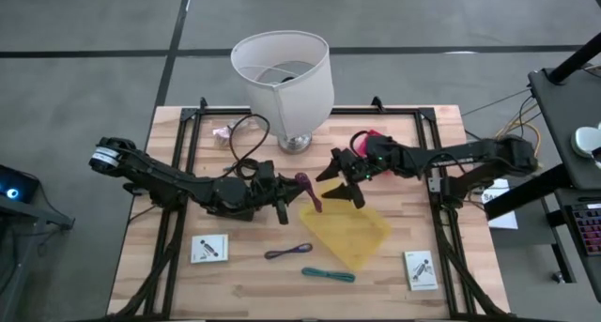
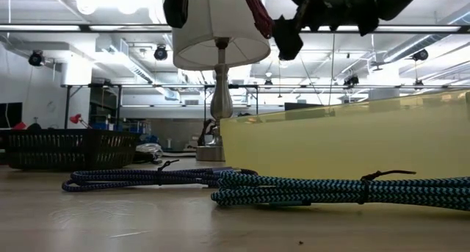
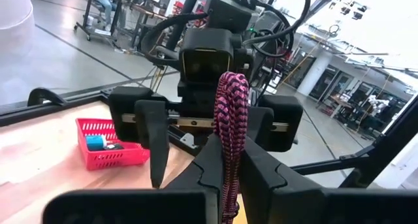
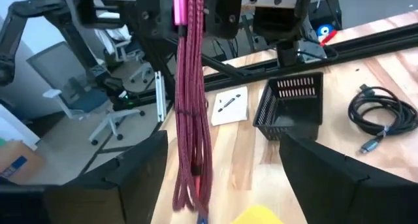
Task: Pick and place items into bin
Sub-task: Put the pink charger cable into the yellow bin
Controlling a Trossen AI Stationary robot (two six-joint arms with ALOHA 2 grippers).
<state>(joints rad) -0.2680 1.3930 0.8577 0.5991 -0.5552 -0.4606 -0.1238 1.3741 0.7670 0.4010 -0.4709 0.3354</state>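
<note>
My left gripper is shut on a maroon braided tie, held high over the table's middle beside the yellow bin. My right gripper faces it from the right, open; its fingers stand on either side of the hanging tie, short of it. A purple tie and a teal tie lie flat on the table near the bin's front. Two white packets lie at the near corners. A black cord loop lies by the lamp. My left gripper pinches the maroon tie near its upper looped end between its two fingers. The fingers come in level from the table's left. The tie's doubled strands hang straight down below the fingers, clear of the table.
A big white lampshade on its stand fills the far middle. A red basket sits behind my right arm, and a black basket stands near the left arm. Black frame rails run along both sides.
</note>
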